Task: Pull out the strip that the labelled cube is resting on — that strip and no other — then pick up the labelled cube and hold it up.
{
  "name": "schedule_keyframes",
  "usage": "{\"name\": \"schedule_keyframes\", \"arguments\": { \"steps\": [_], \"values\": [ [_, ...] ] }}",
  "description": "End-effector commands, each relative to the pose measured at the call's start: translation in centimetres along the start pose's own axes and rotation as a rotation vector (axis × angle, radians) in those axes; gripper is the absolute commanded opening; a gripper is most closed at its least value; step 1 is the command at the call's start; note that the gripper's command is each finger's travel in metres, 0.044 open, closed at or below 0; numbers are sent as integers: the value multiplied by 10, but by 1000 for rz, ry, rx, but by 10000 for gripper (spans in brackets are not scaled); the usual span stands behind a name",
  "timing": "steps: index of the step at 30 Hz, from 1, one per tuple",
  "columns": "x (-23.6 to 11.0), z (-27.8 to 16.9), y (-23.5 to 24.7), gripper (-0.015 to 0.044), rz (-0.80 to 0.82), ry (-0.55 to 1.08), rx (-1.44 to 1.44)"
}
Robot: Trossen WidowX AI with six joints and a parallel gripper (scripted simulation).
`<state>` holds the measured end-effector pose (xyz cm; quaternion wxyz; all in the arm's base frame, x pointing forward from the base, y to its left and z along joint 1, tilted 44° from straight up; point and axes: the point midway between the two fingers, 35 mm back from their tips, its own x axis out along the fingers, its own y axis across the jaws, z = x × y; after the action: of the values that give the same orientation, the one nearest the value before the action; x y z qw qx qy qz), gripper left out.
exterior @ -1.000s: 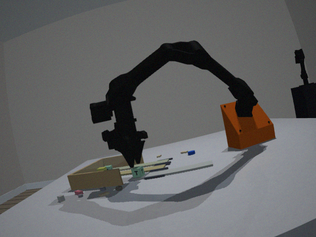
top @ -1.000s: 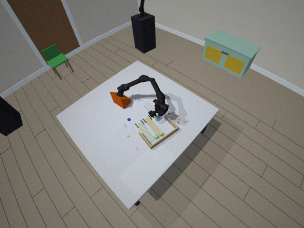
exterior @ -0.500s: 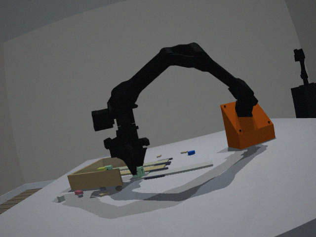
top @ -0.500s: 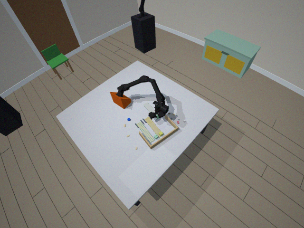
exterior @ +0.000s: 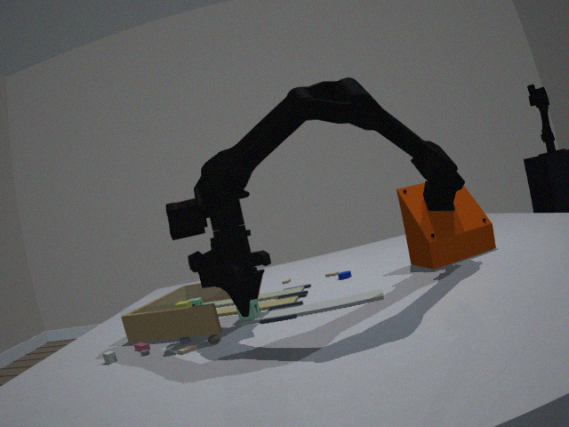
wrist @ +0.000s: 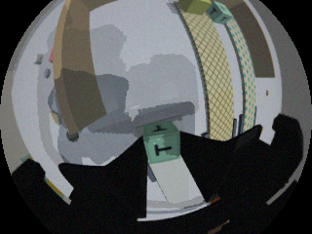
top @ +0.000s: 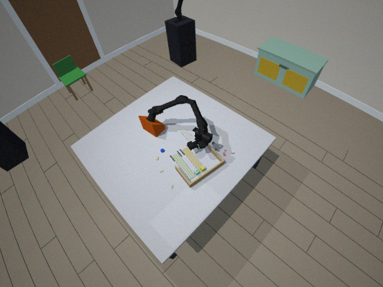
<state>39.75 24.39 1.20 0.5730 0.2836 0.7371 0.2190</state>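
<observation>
The labelled cube (exterior: 251,310) (wrist: 160,144) is mint green with a dark mark on its top. It sits on the table at the open end of the wooden tray (exterior: 170,321) (top: 206,175) (wrist: 74,85), at the end of a pale strip (exterior: 331,303) (top: 186,134) (wrist: 177,183) that lies mostly outside the tray. My gripper (exterior: 244,304) (wrist: 159,136) (top: 196,147) points straight down over the cube, with a finger pressed on each side of it. A yellow checked strip (top: 191,157) (wrist: 211,72) and a green dotted strip (top: 182,165) (wrist: 244,65) lie in the tray, with a yellow cube (top: 202,168) and a green cube (top: 195,171) (wrist: 220,12) on their far ends.
The arm's orange base (top: 151,126) (exterior: 441,238) stands behind the tray. A blue piece (top: 162,150) (exterior: 344,274) and small tan bits lie to the left of the tray. A red bit (exterior: 141,346) and a white bit (exterior: 109,356) lie beside the tray's other side.
</observation>
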Motion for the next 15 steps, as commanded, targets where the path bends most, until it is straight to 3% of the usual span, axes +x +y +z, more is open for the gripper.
{"name": "schedule_keyframes", "arguments": {
  "steps": [1, 6, 15],
  "values": [
    [0, 0, 0, 105, 0, -1, -1],
    [-1, -1, 0, 0, 1, -1, -2],
    [-19, -19, -14, 0, 0, 1, -2]
  ]
}}
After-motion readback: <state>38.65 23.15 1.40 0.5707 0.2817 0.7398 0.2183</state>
